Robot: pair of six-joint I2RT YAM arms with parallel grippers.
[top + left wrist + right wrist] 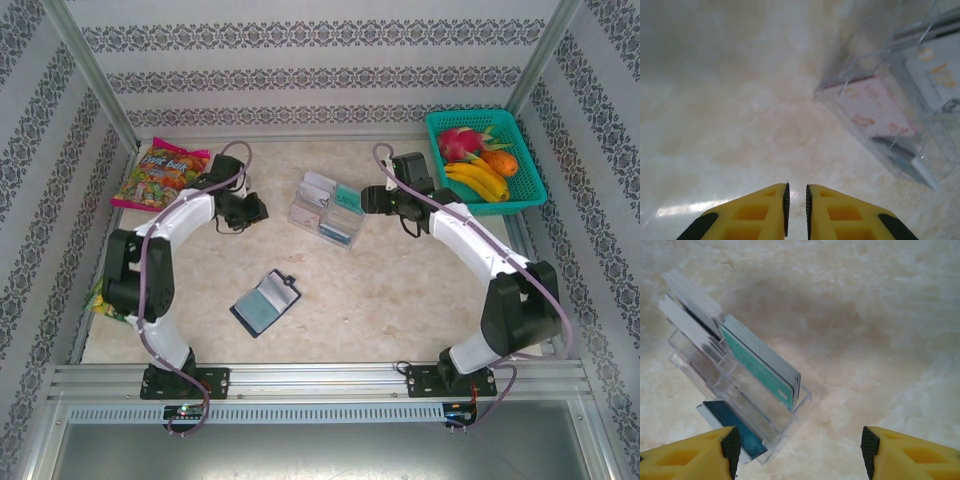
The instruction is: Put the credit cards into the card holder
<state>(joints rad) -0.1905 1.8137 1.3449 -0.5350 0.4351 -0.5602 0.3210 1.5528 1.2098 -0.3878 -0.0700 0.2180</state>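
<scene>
Jaws nearly closed on nothing at left gripper (pixel 797 186), spread wide at right gripper (pixel 800 435); credit cards (pixel 875 107) blurred.

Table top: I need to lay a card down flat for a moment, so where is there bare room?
Bare table lies between the card holder and the right arm's base, and between the card holder and the clear tray. Crowded: around the tray, flanked by the left gripper and right gripper.

Credit cards (pixel 318 186) stand in tray (pixel 297 212) behind card holder (pixel 267 302).
</scene>
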